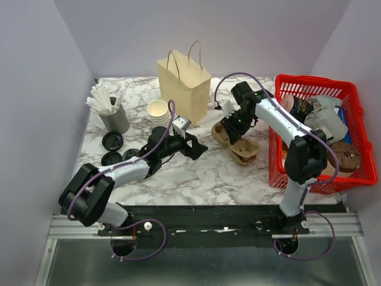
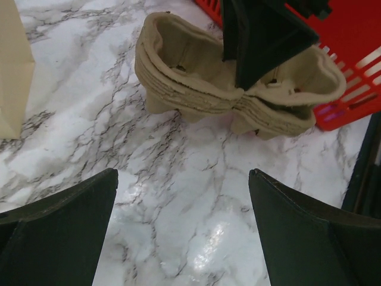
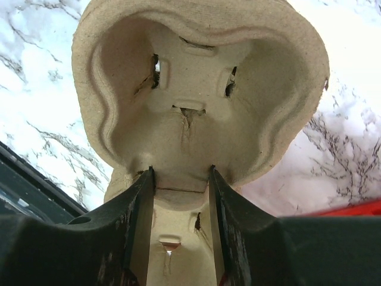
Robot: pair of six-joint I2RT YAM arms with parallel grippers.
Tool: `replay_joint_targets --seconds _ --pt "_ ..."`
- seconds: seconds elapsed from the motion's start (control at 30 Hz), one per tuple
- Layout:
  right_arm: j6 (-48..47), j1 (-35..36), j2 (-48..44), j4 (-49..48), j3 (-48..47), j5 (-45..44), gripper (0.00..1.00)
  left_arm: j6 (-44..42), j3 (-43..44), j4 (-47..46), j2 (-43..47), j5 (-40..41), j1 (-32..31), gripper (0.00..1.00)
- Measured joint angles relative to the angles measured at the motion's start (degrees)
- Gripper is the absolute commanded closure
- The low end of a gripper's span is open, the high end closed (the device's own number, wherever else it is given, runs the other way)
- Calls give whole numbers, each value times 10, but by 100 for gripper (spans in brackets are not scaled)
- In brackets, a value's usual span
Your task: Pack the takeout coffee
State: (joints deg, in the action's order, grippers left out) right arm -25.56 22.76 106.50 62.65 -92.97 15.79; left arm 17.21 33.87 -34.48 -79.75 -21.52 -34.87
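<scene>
Bright, even light; soft glare on the marble table

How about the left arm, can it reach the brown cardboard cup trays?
Probably yes: the open left gripper faces the stacked brown cardboard cup trays across bare marble table, though the right gripper pinches their middle.

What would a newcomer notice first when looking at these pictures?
The bright red basket at the right edge of the marble table stands out first. A tan paper bag stands upright at the back centre. Before it, the right gripper pinches the middle ridge of the pulp cup carriers, and the left gripper, wide open, faces them.
</scene>
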Motion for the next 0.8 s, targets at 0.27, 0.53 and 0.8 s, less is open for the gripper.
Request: replay_joint_targets --seconds 0.27,0.53,0.8 --pt "-15 0 -10 -9 21 24 99 118 68 -66 -94 -5 8 1" --pt "-8 0 -27 -9 31 59 99 155 97 -82 -130 -15 8 3" --pt "-3 -6 -27 -4 31 79 99 174 97 -128 -165 -79 17 4"
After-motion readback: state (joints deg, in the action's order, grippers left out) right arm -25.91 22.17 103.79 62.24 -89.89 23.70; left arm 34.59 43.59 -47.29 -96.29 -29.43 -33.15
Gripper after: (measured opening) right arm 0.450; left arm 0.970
